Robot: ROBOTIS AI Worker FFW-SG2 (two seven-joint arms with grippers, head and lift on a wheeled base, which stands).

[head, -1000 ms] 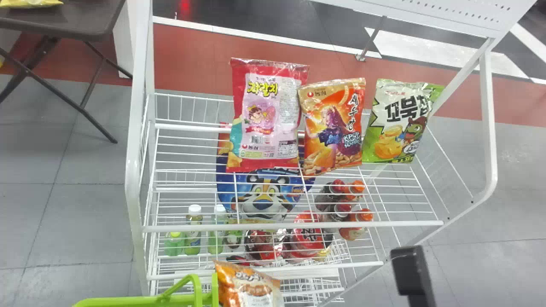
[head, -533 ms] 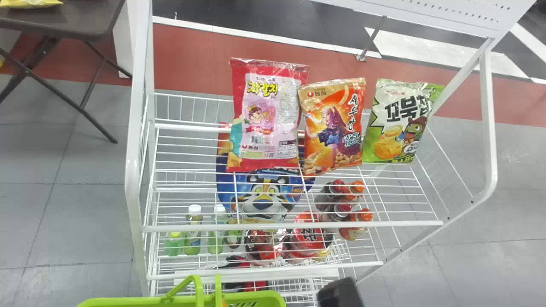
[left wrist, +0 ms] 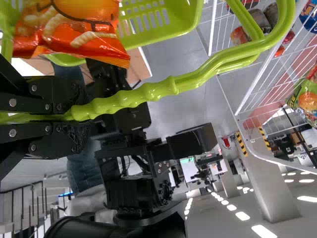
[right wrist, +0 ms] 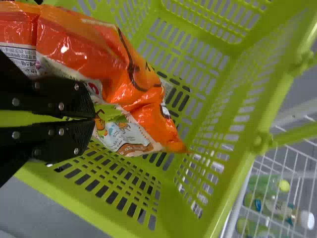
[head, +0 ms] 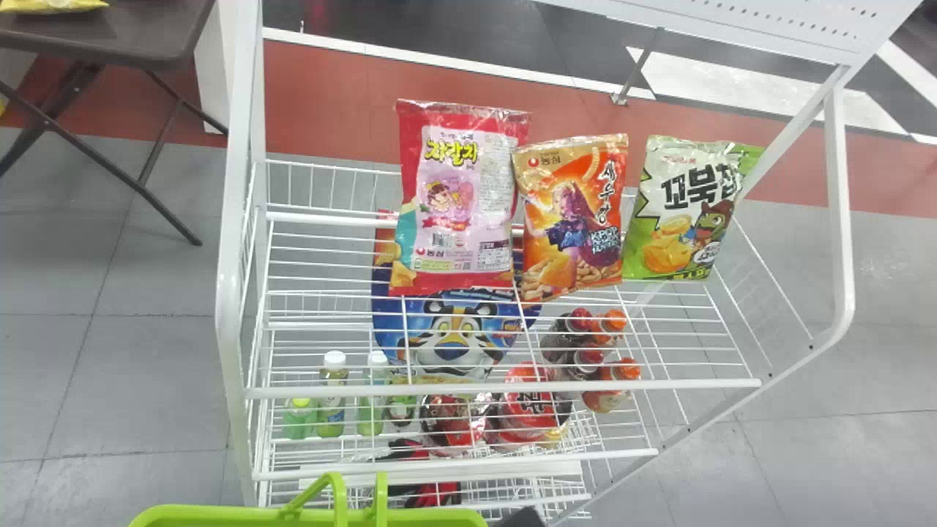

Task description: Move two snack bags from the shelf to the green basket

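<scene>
In the head view, the right gripper [head: 521, 518] had slid left over the last second and sunk nearly out at the bottom edge. The rim of the green basket [head: 234, 517] now ran across where a bag had poked up a second before. The basket sat just in front of the shelf [head: 505, 388], whose front bars lay close beyond the rim; gray floor stretched away to the right. On the shelf, a pink bag [head: 461, 197] leaned just beside an orange bag [head: 571, 219], and a green bag [head: 684, 212] stood on the far right, none of them shifted. Bottles [head: 331, 395] and a red tub [head: 528, 406] lay below, behind the wires. A yellow bag [head: 51, 6] rested on the table [head: 132, 44] at far left.

In the left wrist view, the left gripper [left wrist: 79, 113] was clamped around the handle [left wrist: 148, 93]. The right arm [left wrist: 173, 148] came near the basket.

In the right wrist view, the right gripper [right wrist: 94, 119] pinched the task's snack bag [right wrist: 114, 69] inside the basket. Its free corner pointed toward one slotted wall, with room left between bag and wall. The basket's edge was the barrier between the bag and the shelf wires.
</scene>
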